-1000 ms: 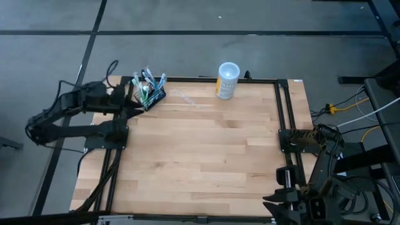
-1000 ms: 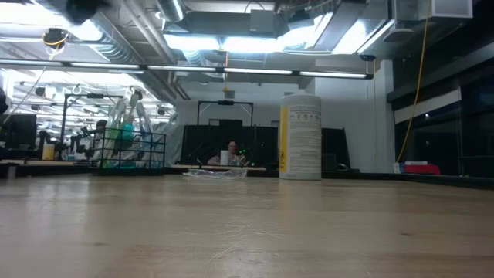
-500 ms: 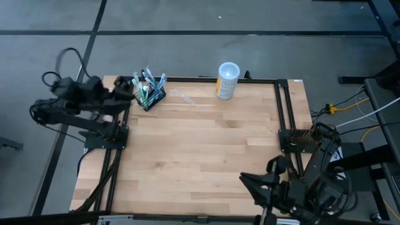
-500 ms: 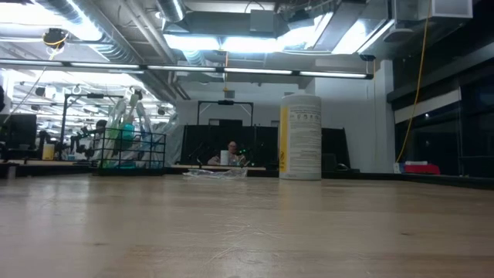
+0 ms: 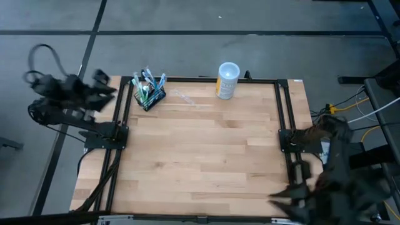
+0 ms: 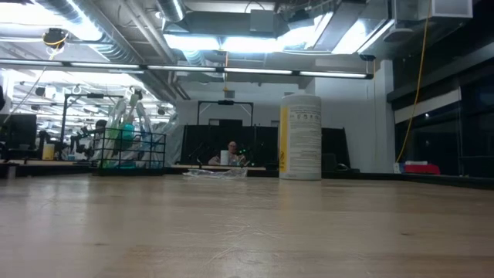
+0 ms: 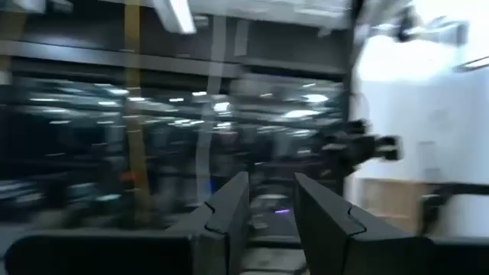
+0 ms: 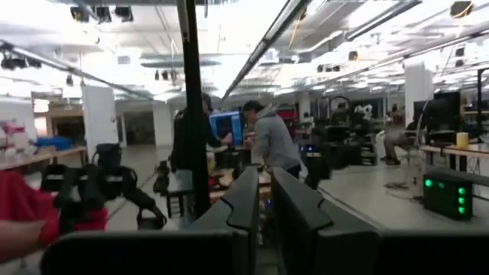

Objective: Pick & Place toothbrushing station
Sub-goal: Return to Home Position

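The small black wire basket holder, far left, looked light but tippy; its stiff sides seemed best to grasp. The left gripper [image 7: 271, 183] was narrowly parted, the right gripper [image 8: 265, 172] nearly closed.

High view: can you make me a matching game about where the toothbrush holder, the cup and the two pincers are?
Things:
1 toothbrush holder
2 cup
3 left pincer
4 right pincer

Places:
A by the near right corner of the table
B at the far edge, about the middle
C on the table, near its far left corner
D at the left edge, left of the toothbrush holder

Pairs: 1-C, 2-B, 3-D, 4-A
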`<state>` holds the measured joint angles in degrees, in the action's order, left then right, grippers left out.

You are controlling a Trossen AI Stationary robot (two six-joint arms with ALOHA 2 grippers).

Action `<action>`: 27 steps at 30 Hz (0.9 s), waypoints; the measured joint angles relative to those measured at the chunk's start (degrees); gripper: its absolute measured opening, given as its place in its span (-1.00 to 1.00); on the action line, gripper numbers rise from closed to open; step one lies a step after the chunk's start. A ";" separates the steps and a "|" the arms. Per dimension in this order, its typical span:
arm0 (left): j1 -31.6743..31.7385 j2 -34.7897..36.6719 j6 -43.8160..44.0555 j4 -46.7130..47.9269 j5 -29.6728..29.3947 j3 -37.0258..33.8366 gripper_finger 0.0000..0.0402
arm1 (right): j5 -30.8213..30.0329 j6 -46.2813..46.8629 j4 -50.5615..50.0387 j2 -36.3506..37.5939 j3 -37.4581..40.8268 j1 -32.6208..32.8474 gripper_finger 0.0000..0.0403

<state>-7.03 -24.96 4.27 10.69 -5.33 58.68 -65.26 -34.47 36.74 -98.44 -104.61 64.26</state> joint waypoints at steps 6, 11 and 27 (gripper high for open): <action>0.00 5.32 -1.57 10.29 -5.02 3.93 -0.54 | -2.01 14.35 -26.46 9.15 1.84 2.68 -0.80; 0.00 7.61 -0.43 10.11 -2.67 2.60 -0.54 | 13.46 40.11 -50.53 19.10 9.11 -3.91 -0.81; 0.04 16.10 -6.43 2.74 4.87 -18.15 -0.59 | 39.87 32.76 -22.68 52.92 61.31 -11.28 -0.97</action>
<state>-6.98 -8.86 -2.16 13.43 -0.46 40.53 -25.40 -1.71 14.06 -45.52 -43.30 52.99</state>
